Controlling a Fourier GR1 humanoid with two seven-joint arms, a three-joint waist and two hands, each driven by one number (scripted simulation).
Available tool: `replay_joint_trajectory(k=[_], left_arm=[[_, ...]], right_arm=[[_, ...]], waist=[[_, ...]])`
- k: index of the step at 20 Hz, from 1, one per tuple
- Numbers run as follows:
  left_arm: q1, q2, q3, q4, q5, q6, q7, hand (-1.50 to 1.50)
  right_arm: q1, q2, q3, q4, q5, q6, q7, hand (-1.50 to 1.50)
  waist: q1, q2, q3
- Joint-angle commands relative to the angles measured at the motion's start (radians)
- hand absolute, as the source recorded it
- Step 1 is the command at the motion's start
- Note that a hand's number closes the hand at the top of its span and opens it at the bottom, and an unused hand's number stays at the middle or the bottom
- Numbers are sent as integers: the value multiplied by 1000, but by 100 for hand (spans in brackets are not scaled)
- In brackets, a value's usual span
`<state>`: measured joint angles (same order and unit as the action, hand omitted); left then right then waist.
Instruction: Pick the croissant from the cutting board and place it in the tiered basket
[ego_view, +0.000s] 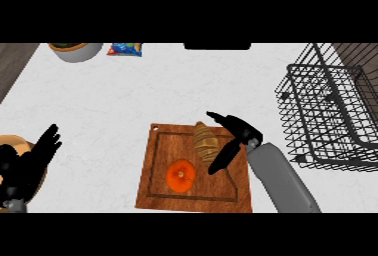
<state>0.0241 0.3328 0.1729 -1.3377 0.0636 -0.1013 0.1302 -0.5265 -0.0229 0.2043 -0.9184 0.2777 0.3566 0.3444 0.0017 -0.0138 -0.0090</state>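
Right hand (238, 134) at centre right of the frame, fingers and thumb spread apart, grey forearm slanting in from the lower right, left hand (28, 162) at lower left edge, fingers straight, pointing up

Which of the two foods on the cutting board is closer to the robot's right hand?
The croissant, the long brown pastry near the cutting board's far edge, lies right beside the right hand. The round orange fruit lies nearer the robot, farther from that hand.

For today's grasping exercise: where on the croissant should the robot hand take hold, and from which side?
Grip the croissant across its thick middle, coming from above and its right, where the right robot hand is open beside it. It lies lengthwise on the cutting board, and the tomato sits near its lower-left end.
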Motion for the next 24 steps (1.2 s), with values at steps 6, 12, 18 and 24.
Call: replay_joint_trajectory(k=[6,12,18,24], left_arm=[[17,-23,4,-14,-19,2,-12,0],[10,-25,11,-56,-20,-3,34,0],[19,-60,3,-63,-45,11,37,0],[38,-22,39,-43,-29,-7,32,0]], right_arm=[[-32,22,154,44,-53,-88,-95,150],[-45,22,178,107,-98,-258,-180,150],[-24,7,62,59,-51,-255,-153,150],[85,-3,278,-233,201,-445,91,150]], waist=[[11,15,9],[13,16,9],[3,14,9],[-37,-12,5]])
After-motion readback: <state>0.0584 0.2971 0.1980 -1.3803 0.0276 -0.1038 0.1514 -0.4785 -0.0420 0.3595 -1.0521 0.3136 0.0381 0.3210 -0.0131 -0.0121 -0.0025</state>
